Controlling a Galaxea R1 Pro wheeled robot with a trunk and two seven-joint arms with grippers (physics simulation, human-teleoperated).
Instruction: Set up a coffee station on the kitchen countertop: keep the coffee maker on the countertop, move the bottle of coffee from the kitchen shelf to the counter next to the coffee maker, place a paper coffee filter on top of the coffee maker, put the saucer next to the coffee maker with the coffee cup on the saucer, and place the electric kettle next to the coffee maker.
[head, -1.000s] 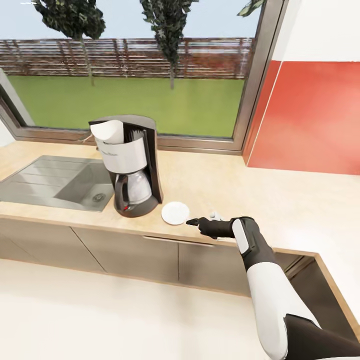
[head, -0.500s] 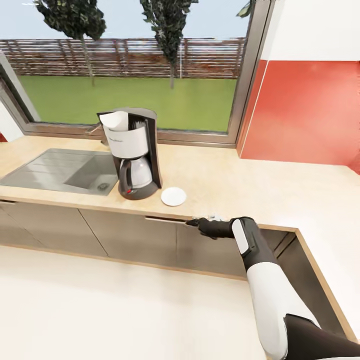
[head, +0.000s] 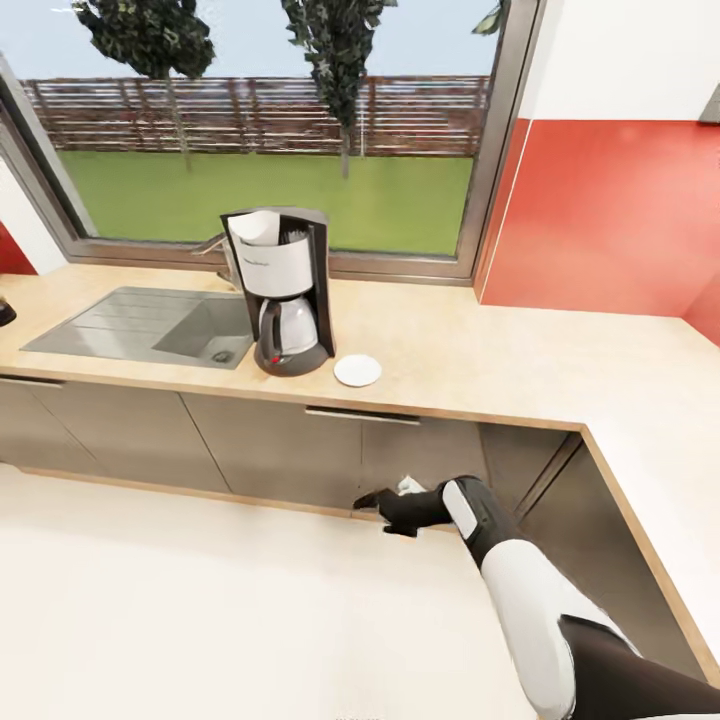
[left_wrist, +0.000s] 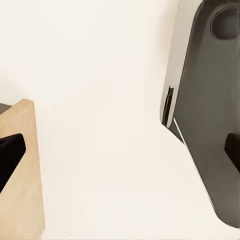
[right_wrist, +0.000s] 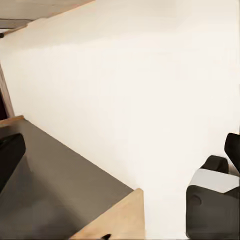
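The black and white coffee maker (head: 286, 300) stands on the wooden countertop (head: 480, 350) beside the sink, with a white paper filter (head: 255, 227) in its top. Just to its right the white saucer (head: 358, 370) lies on the counter with nothing on it. My right gripper (head: 366, 499) hangs below counter height in front of the grey cabinet doors; the right wrist view shows its fingertips (right_wrist: 10, 152) wide apart and open with nothing between them. The left wrist view has my left gripper (left_wrist: 120, 152) open over pale floor. Bottle, cup and kettle are out of view.
A steel sink (head: 150, 325) is set into the counter left of the coffee maker. A dark object (head: 5, 312) shows at the counter's far left edge. The counter turns a corner on the right (head: 660, 470). A window and a red wall stand behind.
The whole view has pulled back from the counter, so the camera has moved. My right gripper has dropped from the counter's front edge to cabinet-door height.
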